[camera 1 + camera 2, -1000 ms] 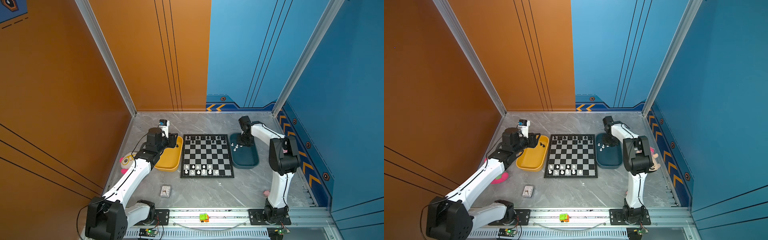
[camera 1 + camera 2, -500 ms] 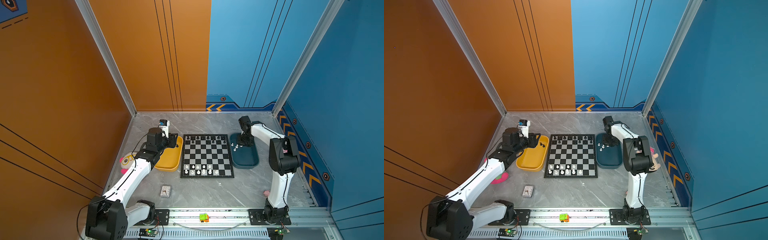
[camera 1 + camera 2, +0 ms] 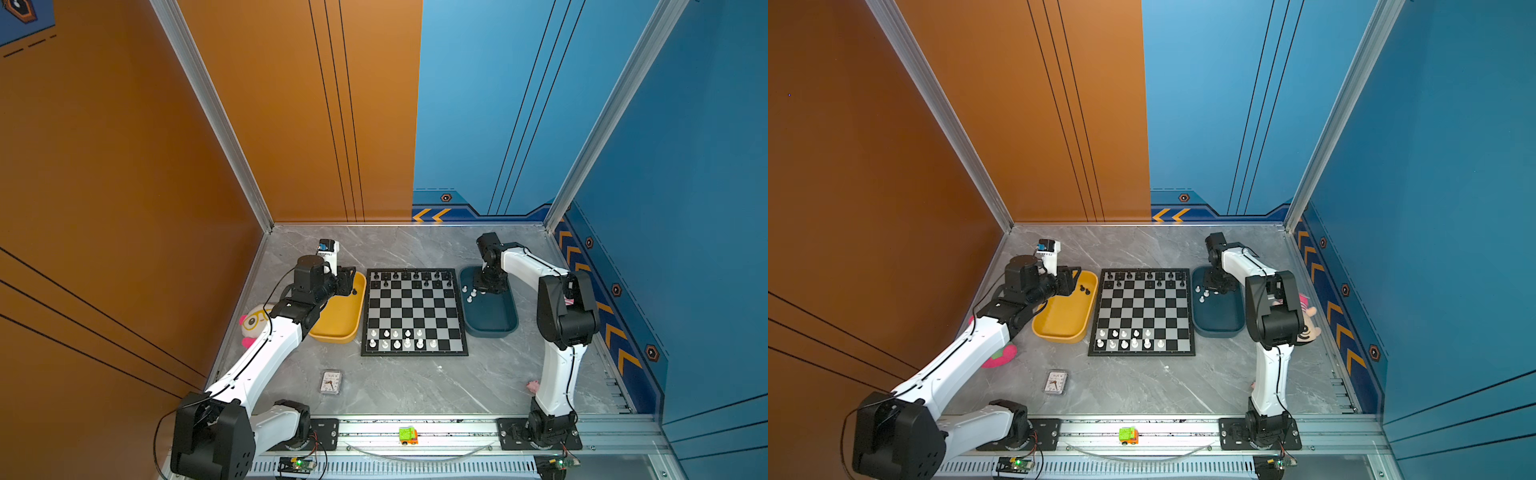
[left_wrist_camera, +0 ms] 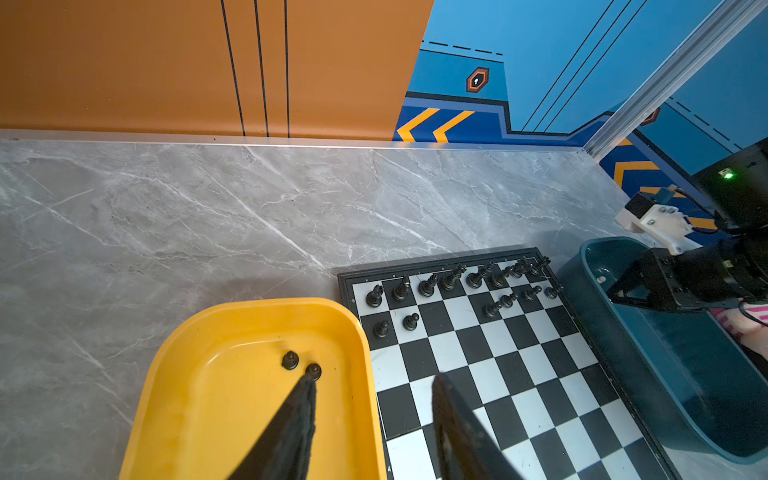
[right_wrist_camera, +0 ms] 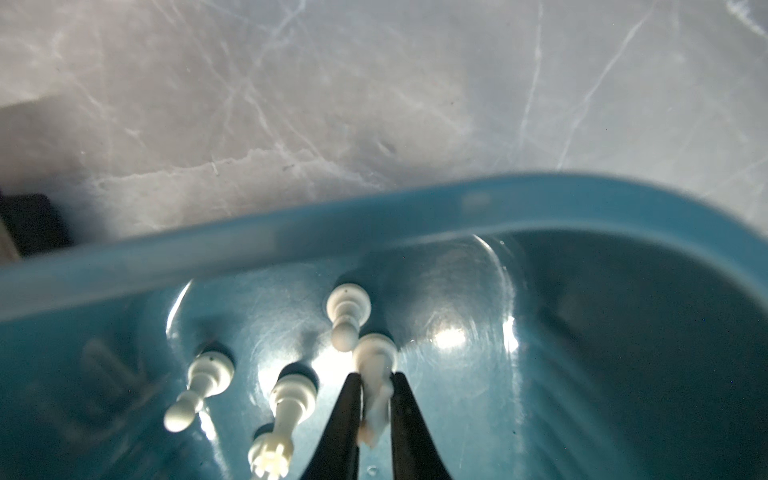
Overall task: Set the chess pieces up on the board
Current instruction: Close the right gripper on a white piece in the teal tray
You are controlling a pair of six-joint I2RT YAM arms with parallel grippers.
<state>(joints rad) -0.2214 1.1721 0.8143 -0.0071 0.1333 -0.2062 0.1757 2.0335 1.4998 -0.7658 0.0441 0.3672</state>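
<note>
A white piece (image 5: 374, 353), likely light, hard and slippery, is pinched round its thin stem in the teal tray (image 5: 374, 208) by the right gripper (image 5: 376, 378); the left gripper (image 4: 372, 380) is held half-open, empty.

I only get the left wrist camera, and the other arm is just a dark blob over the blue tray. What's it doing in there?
Observer: The right gripper is pinching a white chess piece inside the blue tray.
Operator: Are more white ones waiting?
Observer: Yes, three loose white pieces sit beside it in that tray.
Operator: My picture cuts off the near end of the board. Anything there?
Observer: In both top views, standing white pieces fill part of the two nearest rows of the board, with bare squares at the right end.
</note>
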